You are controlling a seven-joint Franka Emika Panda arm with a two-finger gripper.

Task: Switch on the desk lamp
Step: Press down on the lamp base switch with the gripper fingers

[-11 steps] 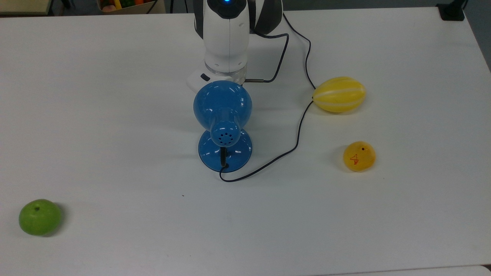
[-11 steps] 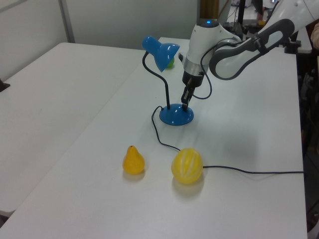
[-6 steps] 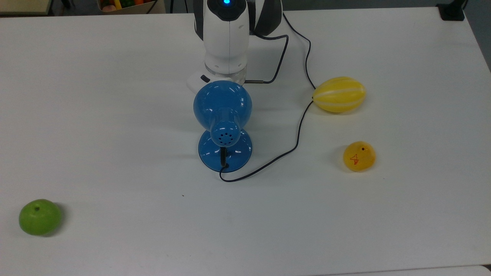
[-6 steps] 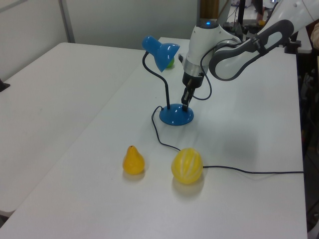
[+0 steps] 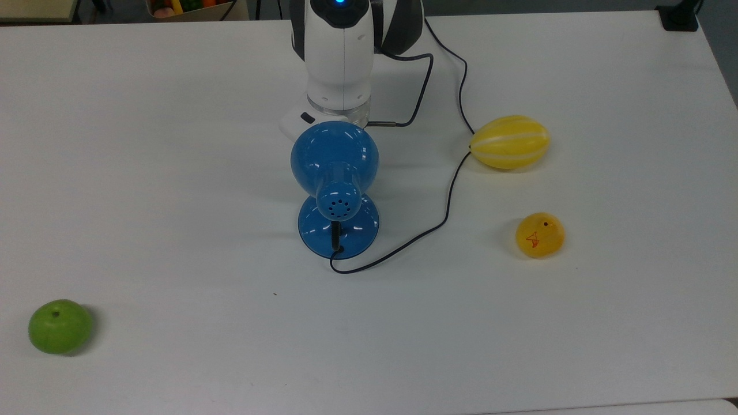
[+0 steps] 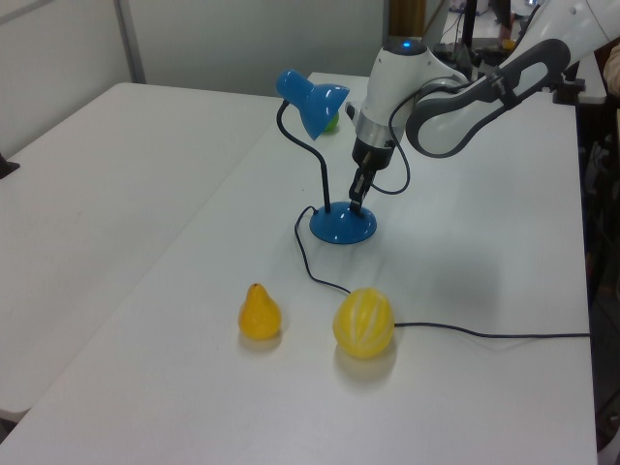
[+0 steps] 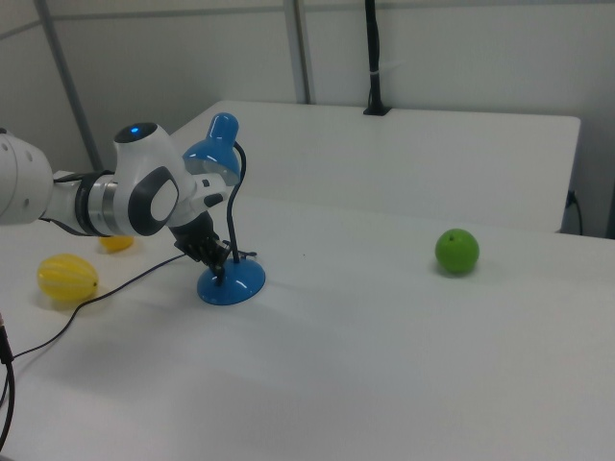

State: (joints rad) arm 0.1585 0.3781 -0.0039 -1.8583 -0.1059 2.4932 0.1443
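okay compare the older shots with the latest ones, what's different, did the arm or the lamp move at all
The arm barely moved: in the left view the gripper tip, which sat on the round base of the desk lamp, still sits just at its upper edge. In the top view the arm's white housing has hardly shifted. The lamp, its cord, the melon, pear and apple stayed put.
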